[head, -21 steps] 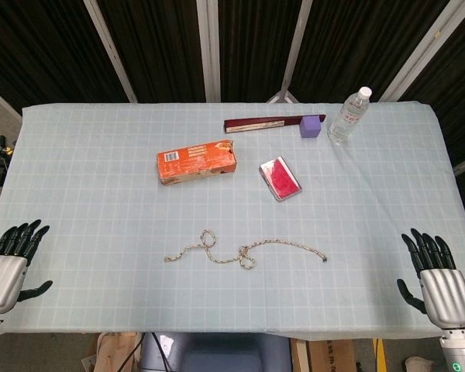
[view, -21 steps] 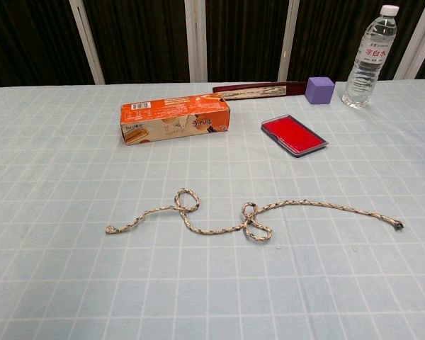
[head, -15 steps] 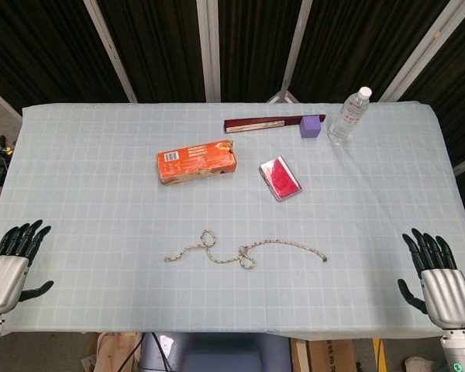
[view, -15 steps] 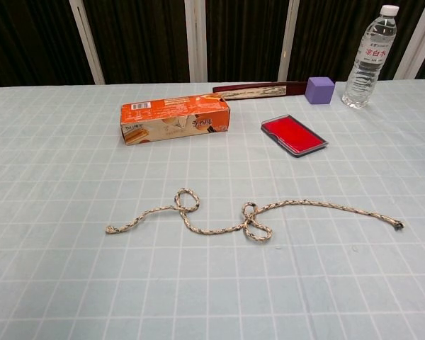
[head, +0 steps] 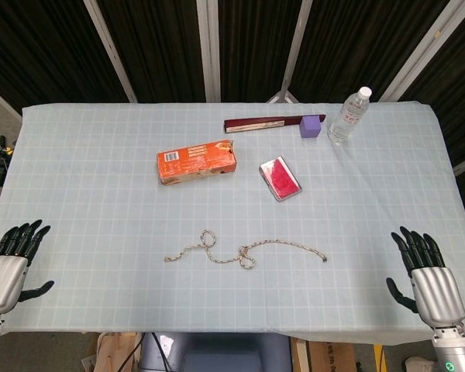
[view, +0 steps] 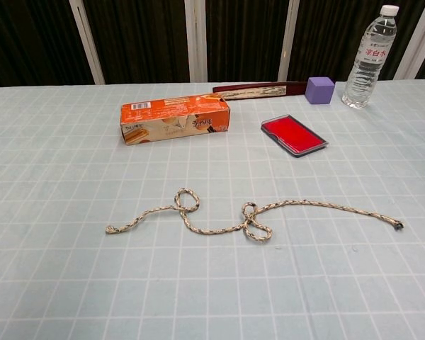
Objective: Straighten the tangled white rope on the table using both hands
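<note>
The white rope [head: 244, 252] [view: 249, 218] lies on the pale checked tablecloth near the front middle, with two small loops along its length. Its left end [view: 111, 229] and its dark-tipped right end [view: 397, 224] both rest free on the cloth. My left hand [head: 9, 262] hovers at the table's front left corner, fingers spread, holding nothing. My right hand [head: 422, 273] is at the front right edge, fingers also apart and empty. Both hands are far from the rope. Neither hand shows in the chest view.
An orange box [head: 197, 161] lies behind the rope. A red flat case [head: 280, 177], a purple cube [head: 311, 125], a dark long strip [head: 262, 122] and a water bottle [head: 349, 115] stand further back right. The table's front edge [head: 232, 329] runs just behind my hands.
My right hand has shifted slightly left and forward over the table edge. The left hand and the rope have not moved.
</note>
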